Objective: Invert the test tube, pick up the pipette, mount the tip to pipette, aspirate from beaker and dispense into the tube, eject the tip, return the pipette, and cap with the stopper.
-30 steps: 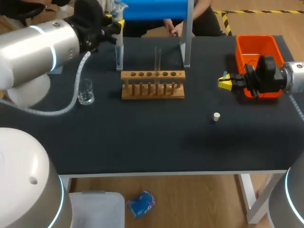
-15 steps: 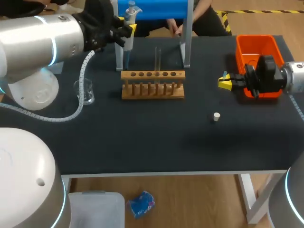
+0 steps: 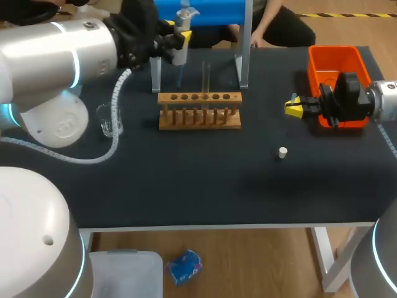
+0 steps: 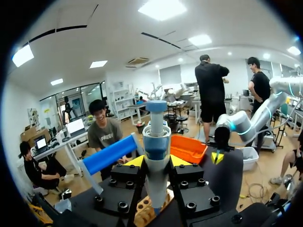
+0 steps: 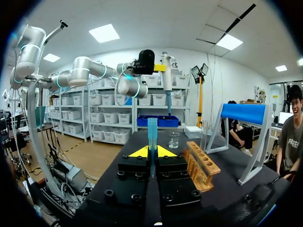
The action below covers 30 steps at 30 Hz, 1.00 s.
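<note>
Pipette (image 3: 180, 30) gripped in left jaws, carried from stand (image 3: 205, 11) toward 3 o'clock over past second, now aloft near rack (image 3: 198, 109), tabletop's 12 o'clock. Right jaws, at 3 o'clock beside bin (image 3: 335, 57), unmoved, clamp tip (image 5: 152, 133) upright. Mounting likely next.
</note>
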{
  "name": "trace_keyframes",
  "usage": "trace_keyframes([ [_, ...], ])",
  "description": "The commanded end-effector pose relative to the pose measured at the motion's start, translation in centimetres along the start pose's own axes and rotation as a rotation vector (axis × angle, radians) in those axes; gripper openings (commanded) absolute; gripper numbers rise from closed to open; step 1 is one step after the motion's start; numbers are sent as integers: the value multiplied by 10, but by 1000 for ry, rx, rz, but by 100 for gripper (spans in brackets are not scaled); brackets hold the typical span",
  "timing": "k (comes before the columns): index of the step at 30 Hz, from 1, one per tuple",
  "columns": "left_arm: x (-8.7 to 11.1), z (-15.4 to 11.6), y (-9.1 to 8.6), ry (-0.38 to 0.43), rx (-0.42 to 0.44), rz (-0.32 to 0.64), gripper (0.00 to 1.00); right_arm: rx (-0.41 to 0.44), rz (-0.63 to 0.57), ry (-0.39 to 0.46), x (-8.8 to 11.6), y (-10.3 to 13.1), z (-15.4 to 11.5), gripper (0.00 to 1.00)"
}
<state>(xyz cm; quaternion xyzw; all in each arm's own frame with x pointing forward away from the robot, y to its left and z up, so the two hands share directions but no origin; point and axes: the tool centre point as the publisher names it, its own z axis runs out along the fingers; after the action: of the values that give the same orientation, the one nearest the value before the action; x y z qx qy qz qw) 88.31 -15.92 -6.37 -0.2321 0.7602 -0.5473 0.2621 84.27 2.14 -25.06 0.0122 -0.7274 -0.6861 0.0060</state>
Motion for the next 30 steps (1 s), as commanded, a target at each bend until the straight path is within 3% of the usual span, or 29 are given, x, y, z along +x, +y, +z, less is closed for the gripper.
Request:
trace_keyframes([
  [1,12,16,-7,482,36,18,0,3,-1,-2,1,1,0,0],
  [7,45,25,-23,651,28,55,0,3,-1,-2,1,1,0,0],
  [23,45,25,-23,651,28,55,0,3,-1,-2,1,1,0,0],
  [30,76,38,-42,761,46,98,0,3,-1,-2,1,1,0,0],
])
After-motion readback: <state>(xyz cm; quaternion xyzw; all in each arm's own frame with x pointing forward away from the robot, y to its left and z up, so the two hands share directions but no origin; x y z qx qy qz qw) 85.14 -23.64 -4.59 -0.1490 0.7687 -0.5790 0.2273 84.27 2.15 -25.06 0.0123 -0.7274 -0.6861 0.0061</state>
